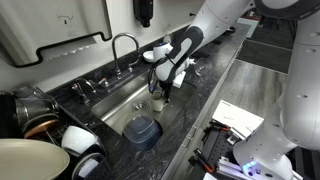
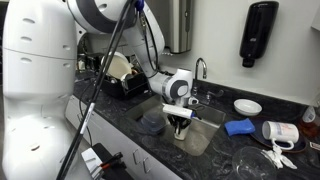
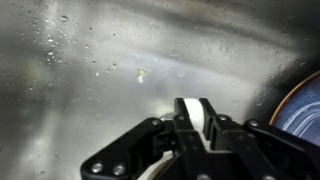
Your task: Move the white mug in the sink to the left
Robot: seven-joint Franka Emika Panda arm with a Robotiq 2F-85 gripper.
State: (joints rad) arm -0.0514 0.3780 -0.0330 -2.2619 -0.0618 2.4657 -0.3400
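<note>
Gripper (image 3: 195, 112) jaws stood narrowed onto the white mug (image 3: 195, 122), pinching its handle, seemingly for a firm hold to shift it left. The mug was low in the sink (image 1: 118, 103), apart from the blue-grey container (image 1: 141, 130).

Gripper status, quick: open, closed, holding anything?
Gripper: closed on the white mug, down inside the sink.

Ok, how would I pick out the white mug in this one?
Find the steel sink sunk in the dark countertop under the curved faucet. The white mug sits in the basin directly beneath the gripper, which grips it. Unlike the darker, square blue-grey container beside it, it is small, round and cream-white.
</note>
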